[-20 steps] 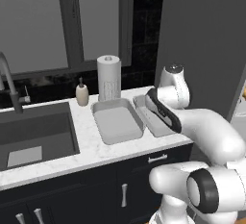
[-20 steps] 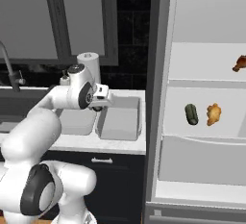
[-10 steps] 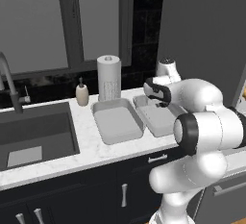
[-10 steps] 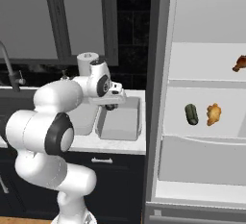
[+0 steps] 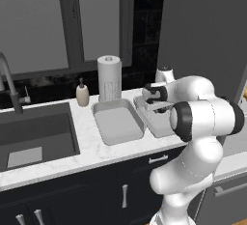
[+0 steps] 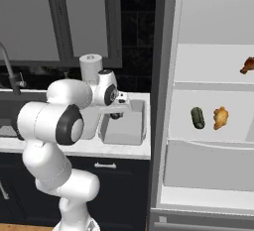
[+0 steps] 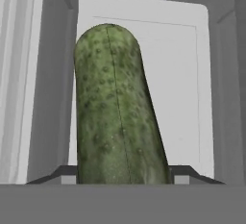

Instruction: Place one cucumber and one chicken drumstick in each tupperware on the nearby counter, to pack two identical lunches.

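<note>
My gripper (image 7: 124, 175) is shut on a green bumpy cucumber (image 7: 117, 107), which points down into a grey tupperware (image 7: 218, 74) right below it. From the base, the gripper (image 5: 161, 107) hangs over the right tupperware (image 5: 157, 127) on the white counter (image 5: 96, 151), beside a second tupperware (image 5: 118, 122). The gripper (image 6: 118, 112) also sits above that tupperware (image 6: 126, 131) in the right base view. In the open fridge, another cucumber (image 6: 197, 118) lies next to a chicken drumstick (image 6: 221, 117), and a second drumstick (image 6: 247, 65) rests one shelf higher.
A paper towel roll (image 5: 109, 78) and a soap bottle (image 5: 82, 93) stand at the back of the counter. The sink (image 5: 34, 132) and faucet (image 5: 9, 81) lie to the left. The fridge wall (image 6: 159, 101) rises close to the right of the tupperware.
The arm has swung its elbow up and away from the camera. The hand, still holding the cucumber, has stayed over the right tupperware.
</note>
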